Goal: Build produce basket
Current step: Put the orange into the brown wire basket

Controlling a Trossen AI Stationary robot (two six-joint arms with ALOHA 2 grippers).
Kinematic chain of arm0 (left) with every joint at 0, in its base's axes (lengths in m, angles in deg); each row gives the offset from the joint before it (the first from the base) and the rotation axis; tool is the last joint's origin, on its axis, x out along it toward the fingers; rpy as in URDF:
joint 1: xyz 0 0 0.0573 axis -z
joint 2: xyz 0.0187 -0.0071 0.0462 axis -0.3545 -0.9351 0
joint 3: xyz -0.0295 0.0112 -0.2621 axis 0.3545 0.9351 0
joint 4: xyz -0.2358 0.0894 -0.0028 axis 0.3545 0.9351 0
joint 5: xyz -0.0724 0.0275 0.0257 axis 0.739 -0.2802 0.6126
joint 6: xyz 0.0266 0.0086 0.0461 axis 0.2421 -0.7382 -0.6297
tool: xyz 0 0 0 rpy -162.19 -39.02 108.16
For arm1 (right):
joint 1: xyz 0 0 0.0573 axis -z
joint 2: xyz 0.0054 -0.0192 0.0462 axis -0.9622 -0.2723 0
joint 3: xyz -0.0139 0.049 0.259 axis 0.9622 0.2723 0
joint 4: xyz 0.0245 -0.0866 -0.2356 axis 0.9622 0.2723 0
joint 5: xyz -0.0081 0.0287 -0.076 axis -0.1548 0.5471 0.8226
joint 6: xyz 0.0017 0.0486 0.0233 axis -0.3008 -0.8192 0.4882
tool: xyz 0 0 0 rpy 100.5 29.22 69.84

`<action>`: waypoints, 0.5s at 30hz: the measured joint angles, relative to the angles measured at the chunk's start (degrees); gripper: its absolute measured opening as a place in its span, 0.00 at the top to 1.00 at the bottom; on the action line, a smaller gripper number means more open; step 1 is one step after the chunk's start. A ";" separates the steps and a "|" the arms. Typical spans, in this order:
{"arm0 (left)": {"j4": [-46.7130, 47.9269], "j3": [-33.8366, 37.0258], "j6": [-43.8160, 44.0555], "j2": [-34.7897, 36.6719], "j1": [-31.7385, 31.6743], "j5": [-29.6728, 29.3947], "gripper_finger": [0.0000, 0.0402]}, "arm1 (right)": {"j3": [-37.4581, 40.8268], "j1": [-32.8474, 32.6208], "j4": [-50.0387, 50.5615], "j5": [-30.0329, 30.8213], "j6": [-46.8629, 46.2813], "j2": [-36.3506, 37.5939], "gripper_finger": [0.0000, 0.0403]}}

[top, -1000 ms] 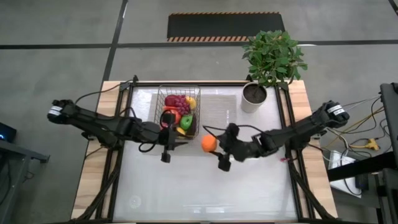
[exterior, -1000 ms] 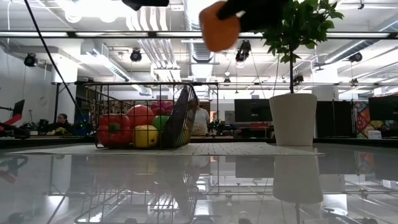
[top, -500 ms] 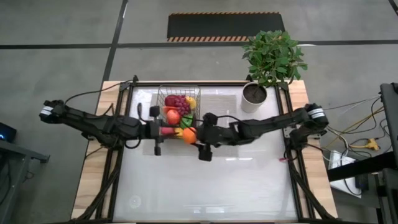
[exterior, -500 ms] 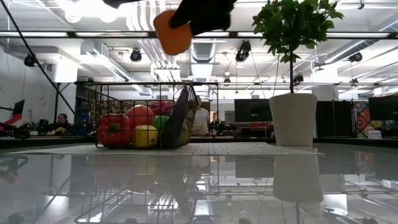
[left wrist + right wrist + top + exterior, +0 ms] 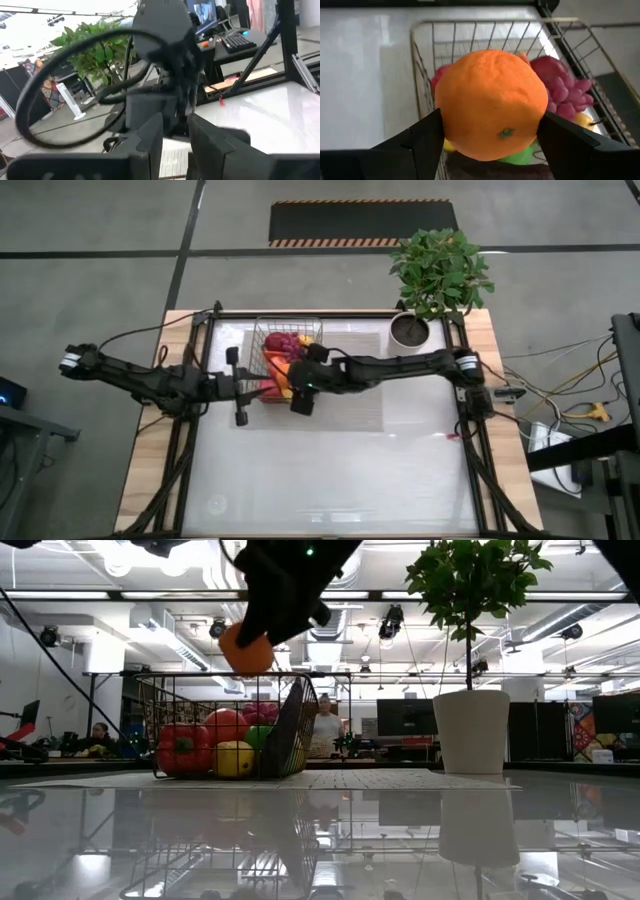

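**Orange held over the basket, left hand waiting beside it**

Your right hand has its two fingers spread wide around the orange, one pressing on each side of the fruit, so the orange is gripped and off the tabletop. From above, that hand sits over the near edge of the basket, with the right arm stretched across from the plant side. In the low view the orange hangs above the basket's top rim, not touching the produce inside.

You can see the basket standing on the far left part of the tabletop. It already holds a red pepper, a yellow fruit, a red apple and purple grapes, with a bit of green fruit under the orange.

Your left hand hovers just beside the basket's left side, its fingers close together with only a narrow gap, holding nothing.

A white pot with a green plant stands at the far right corner, well apart from the basket.
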 joint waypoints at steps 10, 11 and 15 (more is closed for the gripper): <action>1.16 0.32 -0.02 0.56 0.00 0.02 0.81 | -13.05 0.88 13.97 -0.08 -0.88 -10.05 0.33; 1.23 0.32 -0.05 0.49 0.00 0.02 0.81 | -13.95 0.93 15.07 -0.08 -1.15 -10.96 0.33; 1.30 0.32 -0.07 0.39 -0.04 -0.04 0.81 | -17.08 1.36 17.16 0.10 -1.22 -13.30 0.32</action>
